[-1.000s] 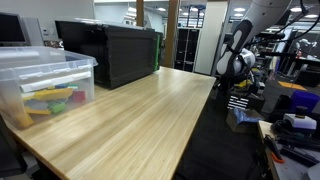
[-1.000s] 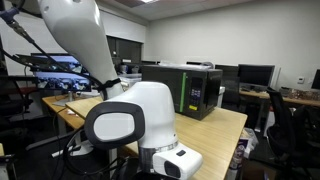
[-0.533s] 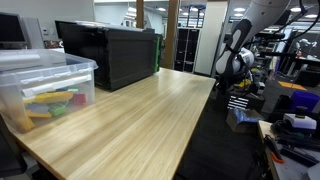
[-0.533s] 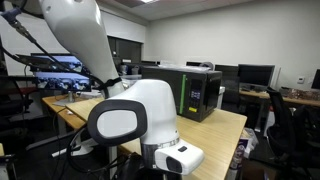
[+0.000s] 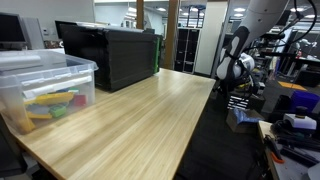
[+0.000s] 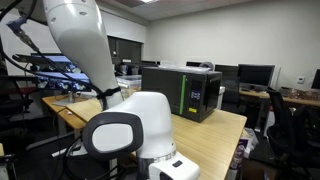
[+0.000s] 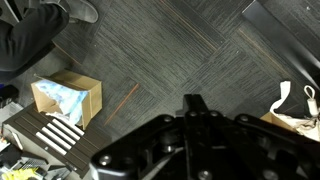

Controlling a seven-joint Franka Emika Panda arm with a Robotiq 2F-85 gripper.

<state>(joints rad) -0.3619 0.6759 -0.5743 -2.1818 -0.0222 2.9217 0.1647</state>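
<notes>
My gripper (image 7: 192, 103) points down at grey carpet floor, and its two dark fingers meet with nothing between them. In an exterior view the arm's wrist (image 5: 233, 66) hangs off the far side of the wooden table (image 5: 130, 115), above the floor. In an exterior view the arm's big white joint (image 6: 125, 130) fills the foreground and hides most of the hand. Nearest below the gripper are an open cardboard box (image 7: 66, 100) with pale blue material in it and a thin orange stripe in the carpet.
A black box-shaped machine (image 5: 110, 52) stands at the back of the table and also shows in an exterior view (image 6: 185, 90). A clear plastic bin (image 5: 42, 88) holds coloured items. A person's shoe (image 7: 80, 10), a white bag (image 7: 298, 105) and cluttered benches (image 5: 290, 110) are around.
The arm has turned and dipped: its big white joint sits lower in an exterior view, and the wrist has shifted slightly. The table's things have not moved.
</notes>
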